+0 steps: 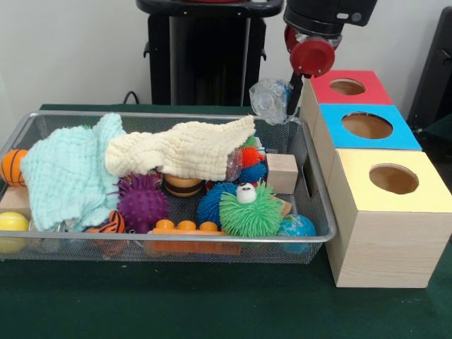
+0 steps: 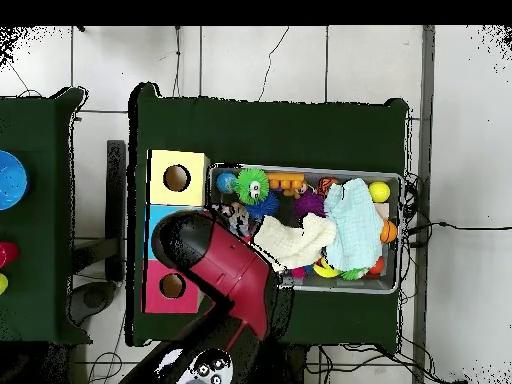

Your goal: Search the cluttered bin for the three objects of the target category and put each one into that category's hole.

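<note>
Writing: no brand, label or lettering can be read anywhere.
Pincer: the pincer (image 1: pixel 291 99) hangs at the bin's far corner beside the red box, clenched on a clear crinkled ball (image 1: pixel 270 99) that sits just above the rim; in the overhead view the red arm (image 2: pixel 232 278) covers it.
Bin: a wire mesh bin (image 1: pixel 321 212) on the dark green tabletop (image 1: pixel 212 304), packed full.
Cloths: a mint waffle-weave cloth (image 1: pixel 67 173) is heaped at one end, and a cream waffle-weave cloth (image 1: pixel 187 148) drapes across the middle, over the toys.
Spiky toys: a green rubbery puff with one eye (image 1: pixel 251 208), a blue one (image 1: pixel 212 201) touching it, a purple spiked ball (image 1: pixel 141 201), and a small red and blue pair further back.
Other contents: an orange ball (image 1: pixel 13 166), a yellow ball (image 1: pixel 13 226), a globe ball (image 1: pixel 296 227), a tiger-striped ball (image 1: pixel 109 224), an orange studded brick (image 1: pixel 187 227) and a plain wooden cube (image 1: pixel 282 173).
Boxes: three pale wooden boxes stand in a row touching the bin, each with a round hole on top: yellow top (image 1: pixel 392 180), blue top (image 1: pixel 367 127), red top (image 1: pixel 347 87).
</note>
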Controlling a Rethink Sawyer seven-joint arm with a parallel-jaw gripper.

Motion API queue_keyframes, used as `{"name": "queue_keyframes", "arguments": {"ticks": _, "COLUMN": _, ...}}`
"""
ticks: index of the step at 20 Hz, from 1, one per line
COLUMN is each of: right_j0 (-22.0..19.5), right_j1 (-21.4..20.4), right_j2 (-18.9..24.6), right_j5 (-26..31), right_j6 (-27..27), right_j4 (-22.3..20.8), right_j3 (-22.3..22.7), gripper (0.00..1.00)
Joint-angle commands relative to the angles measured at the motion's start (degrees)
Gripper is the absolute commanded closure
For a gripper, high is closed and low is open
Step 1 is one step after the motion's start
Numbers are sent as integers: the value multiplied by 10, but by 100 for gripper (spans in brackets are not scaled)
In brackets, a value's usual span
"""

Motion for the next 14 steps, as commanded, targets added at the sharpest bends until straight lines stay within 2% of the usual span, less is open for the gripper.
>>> {"name": "queue_keyframes", "arguments": {"ticks": 1, "right_j0": 16, "right_j1": 2, "right_j2": 50, "right_j5": 79, "right_j6": 220, "right_j4": 17, "right_j3": -9, "gripper": 100}}
{"name": "queue_keyframes", "arguments": {"ticks": 9, "right_j0": 48, "right_j1": 4, "right_j2": 45, "right_j5": 94, "right_j6": 299, "right_j4": 25, "right_j3": -21, "gripper": 100}}
{"name": "queue_keyframes", "arguments": {"ticks": 14, "right_j0": 54, "right_j1": 3, "right_j2": 55, "right_j5": 88, "right_j6": 326, "right_j4": 33, "right_j3": -21, "gripper": 100}}
